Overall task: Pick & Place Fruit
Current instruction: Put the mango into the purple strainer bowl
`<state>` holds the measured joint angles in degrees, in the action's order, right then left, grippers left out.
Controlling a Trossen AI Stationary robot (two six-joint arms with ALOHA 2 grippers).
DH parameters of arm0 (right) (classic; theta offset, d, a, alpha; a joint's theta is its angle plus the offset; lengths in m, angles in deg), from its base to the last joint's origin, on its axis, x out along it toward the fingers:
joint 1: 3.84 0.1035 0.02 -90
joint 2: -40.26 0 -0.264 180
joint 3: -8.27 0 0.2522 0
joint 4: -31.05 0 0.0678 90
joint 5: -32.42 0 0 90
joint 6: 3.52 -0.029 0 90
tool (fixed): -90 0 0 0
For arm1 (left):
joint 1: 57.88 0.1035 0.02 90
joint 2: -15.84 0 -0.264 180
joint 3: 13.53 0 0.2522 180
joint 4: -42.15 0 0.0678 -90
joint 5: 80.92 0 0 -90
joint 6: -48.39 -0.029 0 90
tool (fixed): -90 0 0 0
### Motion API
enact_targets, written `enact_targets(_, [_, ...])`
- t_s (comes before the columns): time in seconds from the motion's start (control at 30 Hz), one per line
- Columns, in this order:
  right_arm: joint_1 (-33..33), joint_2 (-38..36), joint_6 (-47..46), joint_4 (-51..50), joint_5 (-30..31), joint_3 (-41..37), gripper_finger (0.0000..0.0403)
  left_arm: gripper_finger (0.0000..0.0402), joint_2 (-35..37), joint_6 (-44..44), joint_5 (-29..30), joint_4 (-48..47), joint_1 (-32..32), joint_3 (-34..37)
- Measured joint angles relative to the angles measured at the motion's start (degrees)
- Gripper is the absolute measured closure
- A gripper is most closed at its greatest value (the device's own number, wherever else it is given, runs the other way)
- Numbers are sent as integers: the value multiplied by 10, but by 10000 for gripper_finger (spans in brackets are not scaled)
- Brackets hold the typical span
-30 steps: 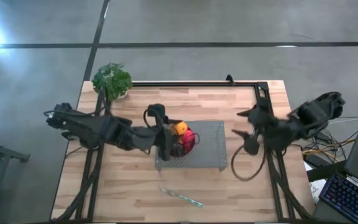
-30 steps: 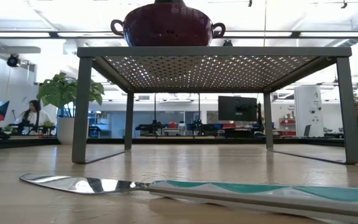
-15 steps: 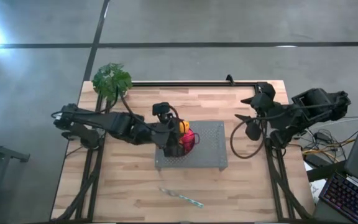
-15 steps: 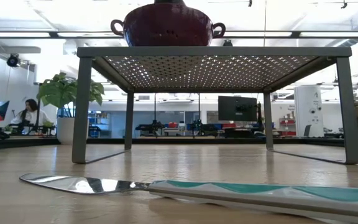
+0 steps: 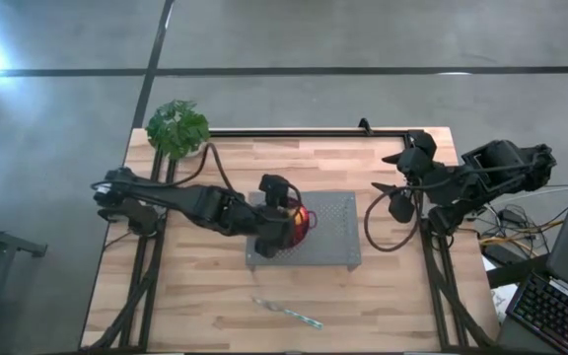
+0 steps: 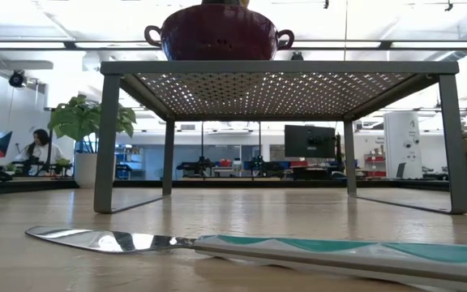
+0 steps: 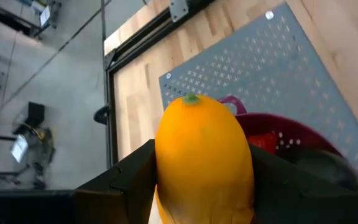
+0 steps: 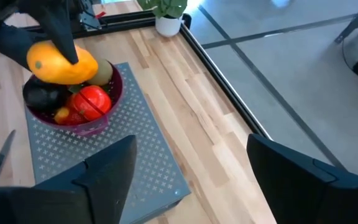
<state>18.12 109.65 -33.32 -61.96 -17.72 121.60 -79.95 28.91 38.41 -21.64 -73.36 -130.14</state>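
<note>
since half a second ago your left gripper (image 7: 204, 186), clamped on the oblong orange fruit (image 8: 61, 63), has come down over the red bowl (image 8: 107, 99); lower gently before releasing. right gripper (image 8: 188, 180) waits spread wide.

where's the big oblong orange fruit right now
The oblong orange fruit is clamped in the left gripper, just above the dark red bowl on the grey perforated rack.

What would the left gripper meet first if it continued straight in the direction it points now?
Probably the red colander on the grey rack: the left gripper, shut on the oblong orange fruit, points at it.
</note>
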Motion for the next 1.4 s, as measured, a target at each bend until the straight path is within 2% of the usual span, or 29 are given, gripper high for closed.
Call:
enact_targets(0.3, [0, 0, 0, -12, 0, 0, 90, 186, -30, -147, 0, 1, -1, 0])
enact_targets(0.47, [0, 0, 0, -16, 0, 0, 97, 186, -41, -194, -1, 0, -3, 1])
enact_targets(0.77, [0, 0, 0, -24, 0, 0, 125, 181, -41, -189, -3, -2, -12, 1])
enact_targets(1.07, [0, 0, -2, -24, 0, 0, 140, 120, -41, -165, 20, -5, -13, 2])
enact_targets(1.4, [0, 0, -2, -24, 0, 0, 119, 104, -37, -161, 42, -10, -36, -33])
